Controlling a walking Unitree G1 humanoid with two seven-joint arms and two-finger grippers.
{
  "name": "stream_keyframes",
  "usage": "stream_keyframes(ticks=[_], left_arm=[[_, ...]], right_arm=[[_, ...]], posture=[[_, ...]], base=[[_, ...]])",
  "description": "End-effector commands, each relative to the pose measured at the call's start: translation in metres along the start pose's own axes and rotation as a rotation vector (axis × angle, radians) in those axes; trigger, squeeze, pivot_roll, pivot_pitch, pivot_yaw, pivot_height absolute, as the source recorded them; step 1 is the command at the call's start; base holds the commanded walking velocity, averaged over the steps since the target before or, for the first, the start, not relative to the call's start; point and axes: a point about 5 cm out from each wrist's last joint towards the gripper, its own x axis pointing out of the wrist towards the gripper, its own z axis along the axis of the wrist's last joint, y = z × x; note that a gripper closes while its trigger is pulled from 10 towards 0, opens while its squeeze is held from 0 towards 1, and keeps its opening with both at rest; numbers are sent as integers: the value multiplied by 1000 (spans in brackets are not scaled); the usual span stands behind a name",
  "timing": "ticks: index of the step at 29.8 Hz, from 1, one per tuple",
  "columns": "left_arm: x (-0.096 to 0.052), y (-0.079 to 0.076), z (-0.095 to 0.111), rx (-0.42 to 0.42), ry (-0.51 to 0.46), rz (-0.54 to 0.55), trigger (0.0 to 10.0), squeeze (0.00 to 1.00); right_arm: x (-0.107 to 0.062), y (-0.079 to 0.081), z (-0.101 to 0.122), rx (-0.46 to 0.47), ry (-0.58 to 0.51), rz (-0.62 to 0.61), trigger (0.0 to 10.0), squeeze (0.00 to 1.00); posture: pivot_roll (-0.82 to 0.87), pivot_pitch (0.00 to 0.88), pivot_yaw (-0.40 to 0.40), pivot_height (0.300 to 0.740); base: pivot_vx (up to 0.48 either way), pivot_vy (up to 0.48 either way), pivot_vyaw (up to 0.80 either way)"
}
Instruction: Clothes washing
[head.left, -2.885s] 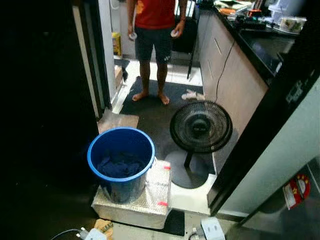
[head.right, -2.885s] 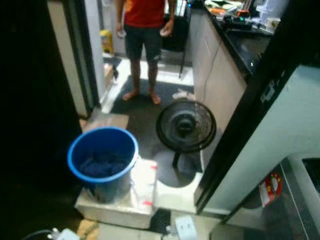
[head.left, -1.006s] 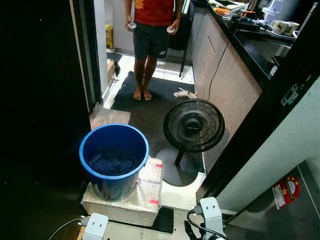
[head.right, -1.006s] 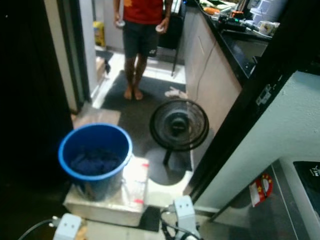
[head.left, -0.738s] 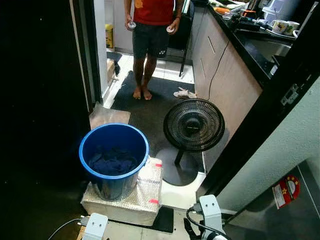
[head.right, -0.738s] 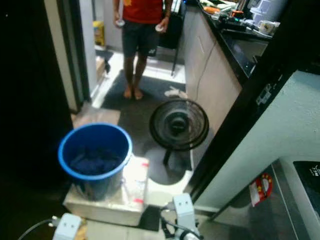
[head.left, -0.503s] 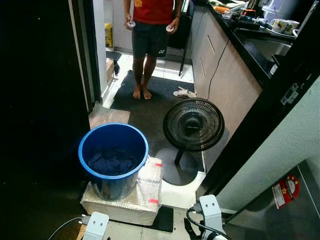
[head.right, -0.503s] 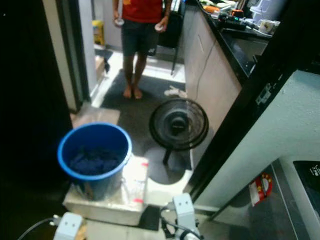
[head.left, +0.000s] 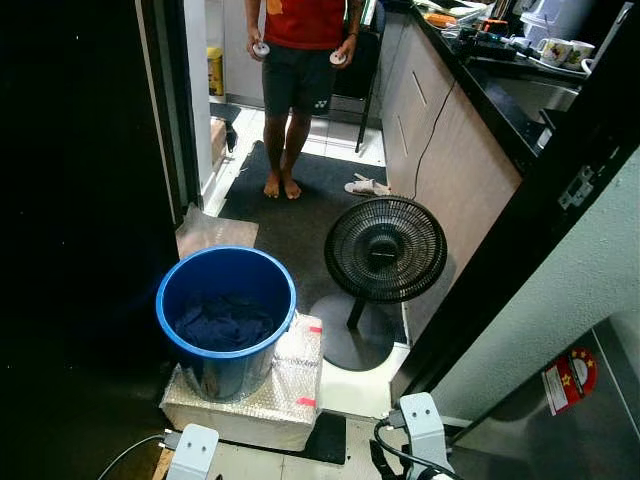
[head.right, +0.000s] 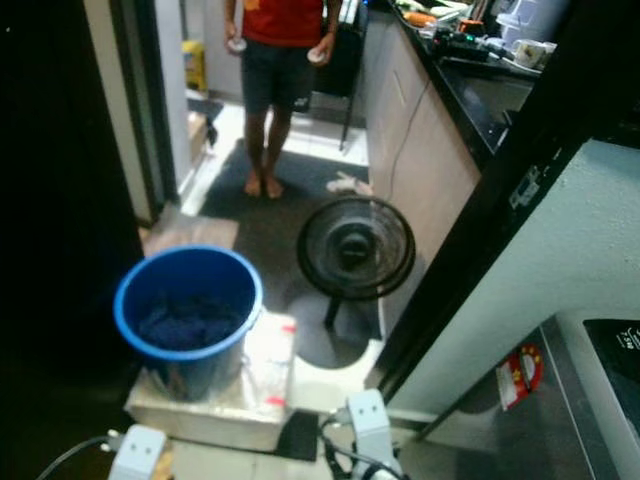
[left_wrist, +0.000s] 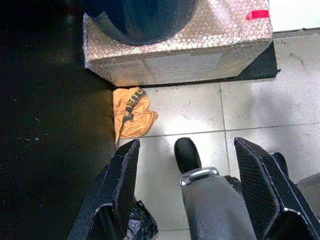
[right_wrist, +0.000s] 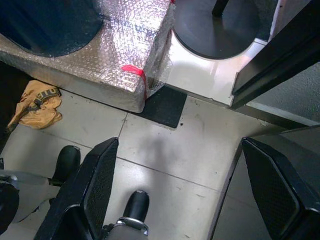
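A blue bucket (head.left: 226, 300) holds dark blue clothes (head.left: 225, 322) and stands on a silver bubble-wrapped box (head.left: 255, 408) on the floor ahead of me, to my left. A crumpled orange cloth (left_wrist: 131, 112) lies on the tiles beside the box's near corner. My left gripper (left_wrist: 187, 145) hangs open above the tiles, short of the box, with nothing between its fingers. My right gripper (right_wrist: 178, 145) hangs open too, over the tiles near the box's red-taped corner (right_wrist: 134, 70). The white wrists of both arms (head.left: 420, 430) show at the bottom of the eye views.
A black floor fan (head.left: 385, 250) stands right of the bucket. A barefoot person (head.left: 300, 60) stands on the dark mat beyond. A counter (head.left: 500, 90) runs along the right. A black door frame (head.left: 520, 230) and a grey appliance with a red sticker (head.left: 567, 378) are at near right. Left is dark.
The camera has shifted and my white wrists now show more at the bottom edge. The person has brought their feet together. Bucket, box and fan have stayed put.
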Motion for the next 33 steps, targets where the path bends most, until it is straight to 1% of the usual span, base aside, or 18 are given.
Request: stream_keyframes(ticks=[1, 6, 30, 33], left_arm=[[-2, -6, -6, -14, 26, -11, 10000, 0], [-1, -7, -6, -10, 25, -14, 10000, 0], [-2, -7, -8, -29, 34, -2, 10000, 0], [-2, -6, -8, -30, 34, -1, 10000, 0]], right_arm=[[-3, -3, -6, 1, 16, -9, 10000, 0], [-2, 0, -6, 2, 15, -7, 10000, 0], [-2, 2, -6, -31, 24, 11, 10000, 0], [-1, 3, -5, -37, 24, 14, 10000, 0]], posture=[[40, 17, -75, 724], [37, 21, -73, 724], [55, 25, -90, 724], [55, 24, -91, 724]], base=[[0, 0, 0], [0, 0, 0], [-298, 0, 0], [0, 0, 681]])
